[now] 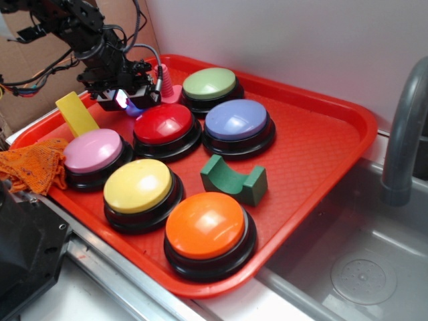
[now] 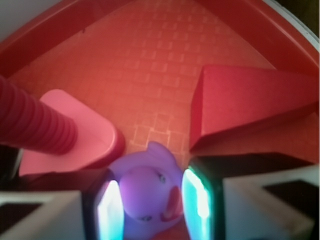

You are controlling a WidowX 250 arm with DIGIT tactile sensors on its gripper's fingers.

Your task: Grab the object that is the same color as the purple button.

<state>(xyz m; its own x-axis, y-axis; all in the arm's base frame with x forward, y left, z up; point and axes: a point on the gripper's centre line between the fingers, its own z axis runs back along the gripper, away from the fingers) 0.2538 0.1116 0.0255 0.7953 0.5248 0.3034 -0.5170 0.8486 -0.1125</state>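
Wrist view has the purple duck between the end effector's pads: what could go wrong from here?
1. The purple duck is small and rounded; it could squirt out from the lit pads on lifting.
2. The pink peg and red block sit close on either side, so a sideways move of the end effector may knock them.

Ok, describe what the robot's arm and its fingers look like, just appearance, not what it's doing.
The arm is black, built of blocky segments, with thin black and grey cables looping loosely around it. The gripper is black too. From the wrist view its fingers are dark blocks with pale grey outer faces, and their inner pads glow white with cyan-green and bluish edges.
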